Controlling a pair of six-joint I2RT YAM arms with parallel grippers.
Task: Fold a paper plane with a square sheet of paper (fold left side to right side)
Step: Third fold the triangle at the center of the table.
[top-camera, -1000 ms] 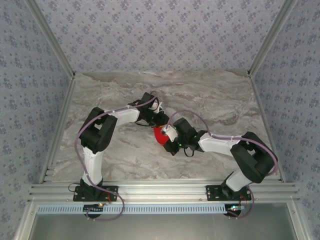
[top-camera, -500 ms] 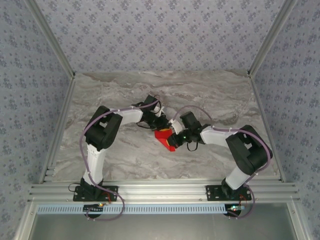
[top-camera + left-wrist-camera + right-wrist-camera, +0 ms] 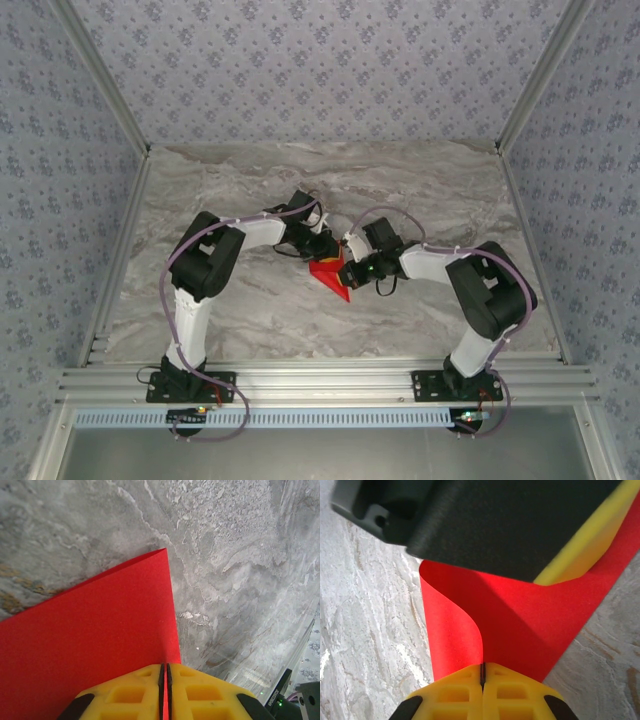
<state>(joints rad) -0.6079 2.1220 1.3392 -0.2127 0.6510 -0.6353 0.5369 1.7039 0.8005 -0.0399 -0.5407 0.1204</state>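
Left wrist: L gripper (image 3: 165, 672) tight on paper (image 3: 90, 625)

One red sheet of paper (image 3: 330, 278). Two robot arms: left arm (image 3: 200, 270), right arm (image 3: 485, 290). Two hands: left hand (image 3: 165, 680), right hand (image 3: 482, 680). One grey marble surface (image 3: 250, 190).

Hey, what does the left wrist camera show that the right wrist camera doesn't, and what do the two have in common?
Left wrist view: the red paper reads as a flat panel with a sharp corner pointing away, and a dark part with a green light sits at lower right.

Right wrist view: the paper curls up into a rounded loop, with a dark housing and its yellow edge hanging over it.

Both: yellow fingers pinched shut on the paper's edge, left fingers and right fingers, over the marble table.
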